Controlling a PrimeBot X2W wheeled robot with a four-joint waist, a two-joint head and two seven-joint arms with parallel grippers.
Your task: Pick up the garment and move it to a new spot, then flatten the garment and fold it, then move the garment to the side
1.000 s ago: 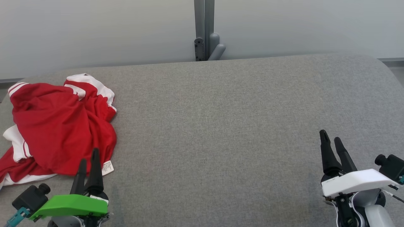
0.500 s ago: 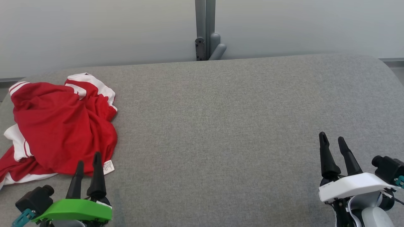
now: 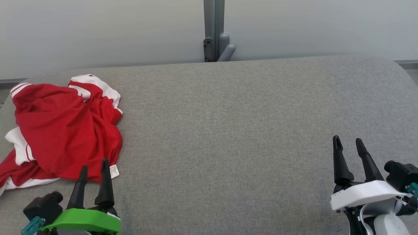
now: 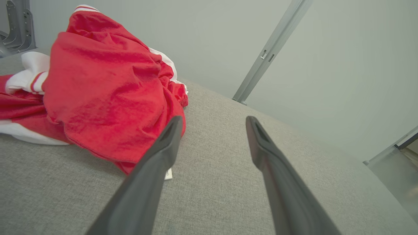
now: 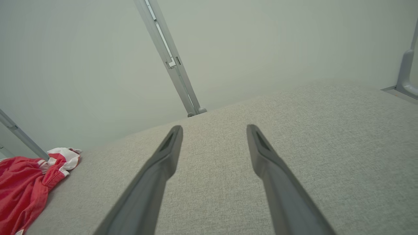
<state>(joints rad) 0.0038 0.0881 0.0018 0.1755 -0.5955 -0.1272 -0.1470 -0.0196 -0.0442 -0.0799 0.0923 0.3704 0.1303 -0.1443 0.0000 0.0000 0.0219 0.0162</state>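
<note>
A crumpled red garment [image 3: 62, 133] with white striped trim lies in a heap at the far left of the grey cloth surface [image 3: 228, 130]. My left gripper [image 3: 95, 167] hovers open just in front of its near edge, beside a small white label [image 3: 114, 171]. In the left wrist view the garment [image 4: 104, 91] rises left of the spread fingers [image 4: 163, 147], nothing between them. My right gripper [image 3: 347, 142] stands open over bare cloth at the lower right, far from the garment. The right wrist view shows the garment [image 5: 26, 186] at its lower left.
A grey metal post [image 3: 214, 31] with a bracket stands behind the surface's far edge, against a pale wall. The grey surface curves down at its right end [image 3: 401, 75]. Wide bare cloth stretches between the garment and my right gripper.
The head view has drifted slightly. My left gripper has drawn back a little toward the near edge, off the garment's edge. The right gripper's fingers now look wider apart.
</note>
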